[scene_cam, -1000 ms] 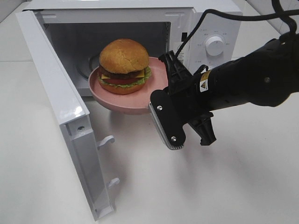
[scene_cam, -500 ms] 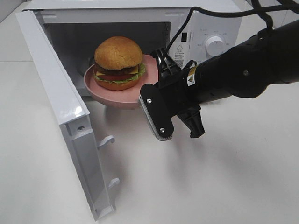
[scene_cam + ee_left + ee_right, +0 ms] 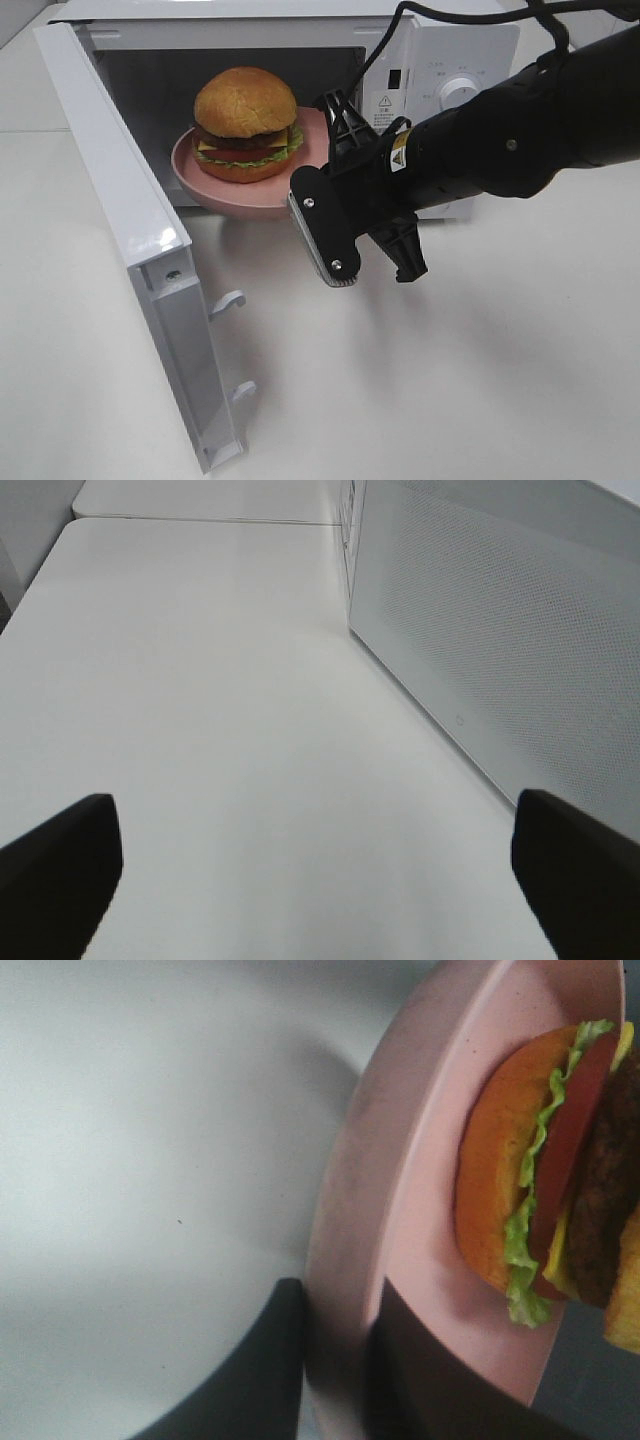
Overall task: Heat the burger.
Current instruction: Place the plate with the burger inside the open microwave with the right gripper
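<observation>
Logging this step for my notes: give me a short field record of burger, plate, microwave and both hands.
burger: sits upright on the pink plate
pink plate: rim gripped by right hand, partly inside the microwave
door: wide open
right hand: shut on pink plate
left hand: open, holding nothing

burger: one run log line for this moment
right claw: shut on pink plate rim | burger: on plate, at open microwave mouth | left claw: open, empty, over table
</observation>
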Available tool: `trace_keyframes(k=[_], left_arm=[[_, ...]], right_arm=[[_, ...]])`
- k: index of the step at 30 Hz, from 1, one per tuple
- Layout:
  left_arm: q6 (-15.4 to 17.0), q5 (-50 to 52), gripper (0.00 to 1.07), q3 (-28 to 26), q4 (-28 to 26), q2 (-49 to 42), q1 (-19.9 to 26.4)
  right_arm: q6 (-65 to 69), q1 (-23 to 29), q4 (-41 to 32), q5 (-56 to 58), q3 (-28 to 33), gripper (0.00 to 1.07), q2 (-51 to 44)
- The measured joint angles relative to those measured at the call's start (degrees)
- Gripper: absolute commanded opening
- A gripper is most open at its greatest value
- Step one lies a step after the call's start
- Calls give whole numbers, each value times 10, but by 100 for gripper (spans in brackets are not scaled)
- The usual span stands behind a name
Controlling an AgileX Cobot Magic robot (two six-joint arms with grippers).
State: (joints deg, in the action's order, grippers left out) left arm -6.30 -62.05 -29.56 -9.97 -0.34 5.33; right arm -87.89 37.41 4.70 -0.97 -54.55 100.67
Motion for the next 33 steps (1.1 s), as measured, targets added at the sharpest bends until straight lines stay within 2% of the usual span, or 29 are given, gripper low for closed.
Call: trace_keyframes(k=[33], left_arm=[[0, 0, 98, 0, 0, 0, 0]], right_arm=[[21, -22, 1, 10, -139, 11, 121]])
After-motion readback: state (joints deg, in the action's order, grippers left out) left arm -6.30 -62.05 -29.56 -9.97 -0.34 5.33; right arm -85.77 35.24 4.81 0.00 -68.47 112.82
